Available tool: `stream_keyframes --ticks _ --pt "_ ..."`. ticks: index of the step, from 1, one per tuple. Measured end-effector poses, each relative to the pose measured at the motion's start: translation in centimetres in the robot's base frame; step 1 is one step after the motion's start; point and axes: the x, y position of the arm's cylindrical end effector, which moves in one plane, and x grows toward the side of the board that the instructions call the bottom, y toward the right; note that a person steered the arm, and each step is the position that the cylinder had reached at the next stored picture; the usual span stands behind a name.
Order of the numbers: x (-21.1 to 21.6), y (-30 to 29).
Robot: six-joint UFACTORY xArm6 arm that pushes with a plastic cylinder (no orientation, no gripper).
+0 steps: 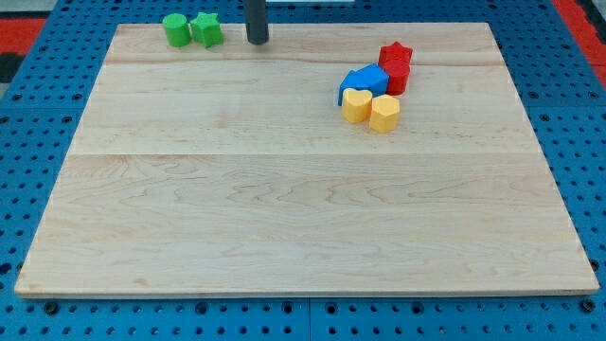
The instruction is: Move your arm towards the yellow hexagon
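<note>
The yellow hexagon (385,112) lies at the view's upper right of the wooden board (284,189). It touches a yellow heart-shaped block (356,104) on its left. Two blue blocks (365,81) sit just above them, and a red star (396,55) and a red block (399,78) sit at the cluster's upper right. My tip (258,40) is at the view's top, left of centre, far to the left of and above the yellow hexagon. It touches no block.
A green cylinder (176,29) and a green star (206,29) sit side by side at the view's top left, just left of my tip. A blue pegboard (28,133) surrounds the board.
</note>
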Motion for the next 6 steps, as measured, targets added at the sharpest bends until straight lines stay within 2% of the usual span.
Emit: stream_keyframes --ticks 1,2,3,4,5,6 --pt "9.5 0.3" --pt "15.7 4.5" --pt "16.7 14.5" --pt "16.8 27.3" --pt "14.0 30.3" --pt "12.5 26.5"
